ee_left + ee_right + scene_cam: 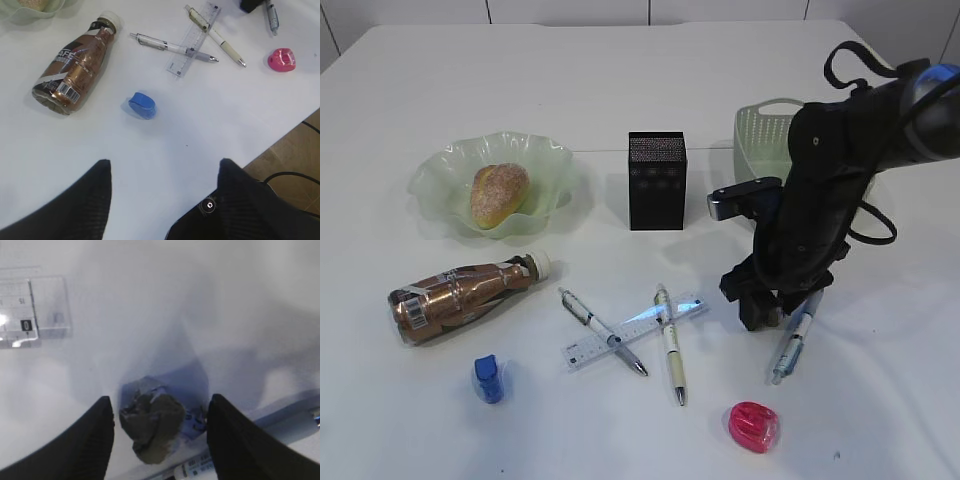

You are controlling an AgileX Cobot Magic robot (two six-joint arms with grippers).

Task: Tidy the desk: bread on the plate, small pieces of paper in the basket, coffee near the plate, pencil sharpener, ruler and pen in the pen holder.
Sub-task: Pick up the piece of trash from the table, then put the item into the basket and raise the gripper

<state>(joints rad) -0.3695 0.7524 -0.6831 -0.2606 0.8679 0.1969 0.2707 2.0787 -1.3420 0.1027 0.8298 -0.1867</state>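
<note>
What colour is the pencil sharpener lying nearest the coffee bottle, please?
Blue; the pencil sharpener shows best in the left wrist view.

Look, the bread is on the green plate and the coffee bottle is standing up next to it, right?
Not quite. The bread is on the green plate, but the coffee bottle is lying on its side on the desk, not standing. The exterior view shows it, with its white cap pointing to the right.

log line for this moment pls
right gripper: open, straddling crumpled paper on desk | left gripper: open, empty | bread: on plate | coffee: lying down
</note>
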